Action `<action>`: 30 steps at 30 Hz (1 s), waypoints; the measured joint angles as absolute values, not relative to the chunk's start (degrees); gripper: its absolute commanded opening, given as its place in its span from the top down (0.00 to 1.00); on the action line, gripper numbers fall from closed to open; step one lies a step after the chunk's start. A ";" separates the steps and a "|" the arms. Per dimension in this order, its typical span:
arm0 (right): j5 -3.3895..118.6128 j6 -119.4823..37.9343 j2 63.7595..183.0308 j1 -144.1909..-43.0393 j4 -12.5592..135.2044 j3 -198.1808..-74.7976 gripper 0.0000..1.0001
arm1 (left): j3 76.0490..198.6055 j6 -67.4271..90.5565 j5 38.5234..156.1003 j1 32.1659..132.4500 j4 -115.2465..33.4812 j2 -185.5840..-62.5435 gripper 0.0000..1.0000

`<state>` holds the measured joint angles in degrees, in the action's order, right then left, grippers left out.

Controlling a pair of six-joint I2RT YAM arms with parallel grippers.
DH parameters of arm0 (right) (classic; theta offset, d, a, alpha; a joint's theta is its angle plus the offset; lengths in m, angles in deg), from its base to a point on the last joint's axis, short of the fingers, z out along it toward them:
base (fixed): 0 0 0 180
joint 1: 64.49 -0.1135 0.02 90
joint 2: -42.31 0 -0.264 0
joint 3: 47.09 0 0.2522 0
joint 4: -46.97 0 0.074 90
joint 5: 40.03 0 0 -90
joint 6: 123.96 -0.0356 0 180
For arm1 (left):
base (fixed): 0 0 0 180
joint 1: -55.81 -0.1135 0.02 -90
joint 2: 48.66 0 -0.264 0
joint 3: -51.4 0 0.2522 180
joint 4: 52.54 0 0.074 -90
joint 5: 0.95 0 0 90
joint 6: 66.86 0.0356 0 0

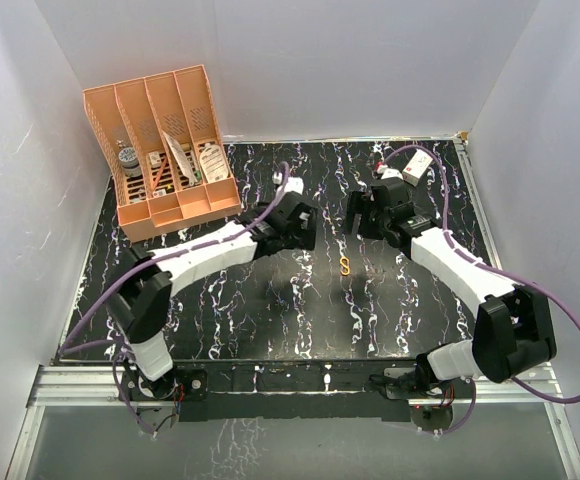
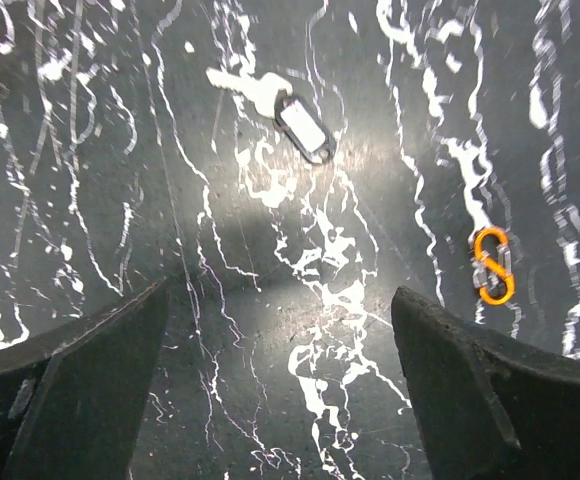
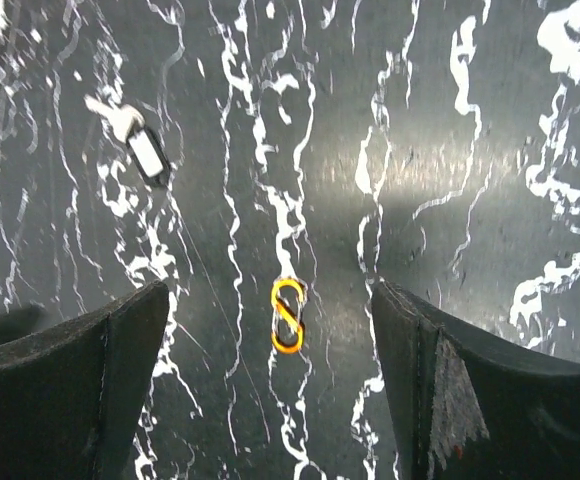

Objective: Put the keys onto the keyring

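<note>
The keys (image 2: 270,97) are a small silvery key joined to a dark oblong tag (image 2: 305,130), lying flat on the black marbled table ahead of my left gripper (image 2: 280,400), which is open and empty. The keyring (image 2: 493,265), a small orange S-shaped clip, lies apart to the right of the keys. In the right wrist view the keyring (image 3: 287,315) lies just ahead of my open right gripper (image 3: 270,400), in line with the gap between its fingers, with the keys (image 3: 135,140) farther off at upper left. From above, the keyring (image 1: 344,265) lies below both grippers (image 1: 305,228) (image 1: 358,215); I cannot pick out the keys there.
An orange slotted organizer (image 1: 165,150) with several items stands at the back left. A white box with a red mark (image 1: 420,162) lies at the back right. White walls enclose the table on three sides. Purple cables loop along both arms.
</note>
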<state>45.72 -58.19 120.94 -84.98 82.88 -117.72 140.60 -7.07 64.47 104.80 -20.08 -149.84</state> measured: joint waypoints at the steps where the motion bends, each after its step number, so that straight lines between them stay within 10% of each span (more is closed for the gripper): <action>1: 45.83 -58.41 120.94 -85.20 83.25 -117.19 0.19 | 140.44 -6.92 64.87 104.15 -20.50 -148.42 0.04; 30: 46.68 -61.99 128.88 -91.80 83.71 -111.09 0.20 | 131.59 -6.40 69.24 95.60 -23.77 -135.33 0.01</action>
<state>46.68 -61.99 128.88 -91.80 83.71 -111.09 131.59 -6.40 69.24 95.60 -23.77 -135.33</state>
